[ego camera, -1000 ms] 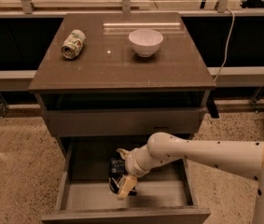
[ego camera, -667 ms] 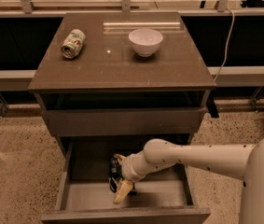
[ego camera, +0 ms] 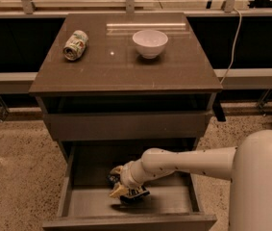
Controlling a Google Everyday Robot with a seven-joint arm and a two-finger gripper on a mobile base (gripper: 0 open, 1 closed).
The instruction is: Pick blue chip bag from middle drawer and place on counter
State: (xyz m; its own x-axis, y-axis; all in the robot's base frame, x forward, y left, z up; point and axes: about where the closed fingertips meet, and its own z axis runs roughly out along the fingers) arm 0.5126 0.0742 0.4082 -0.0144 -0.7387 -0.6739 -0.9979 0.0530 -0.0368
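The tool [ego camera: 120,184] is inside the open drawer [ego camera: 64,196], low over the floor near the centre and slightly left of it. The arm [ego camera: 188,160] enters the drawer from the right, passing under the closed drawer front [ego camera: 126,125] above.

The bag [ego camera: 135,194] lies on the drawer floor, touching the tool. Its largest visible part shows just right of and below the tool tip. A smaller dark patch shows on the tool's left side. The tool covers the middle of the bag, so its outline is incomplete and its lettering cannot be read.

Tool state: partly open and closing. The tool end merges with the dark bag. It cannot be told whether the tool grips the bag or only rests against it, nor whether the bag is lifted off the floor.

The rear of the drawer is in shadow under the front above. The drawer's front edge is cut off by the lower frame border. The robot body [ego camera: 263,182] is cut off at the right and bottom borders.

On the bench [ego camera: 126,71], a can [ego camera: 75,44] lies on its side at rear left. A white bowl [ego camera: 150,43] stands upright at rear centre, well apart from the can.
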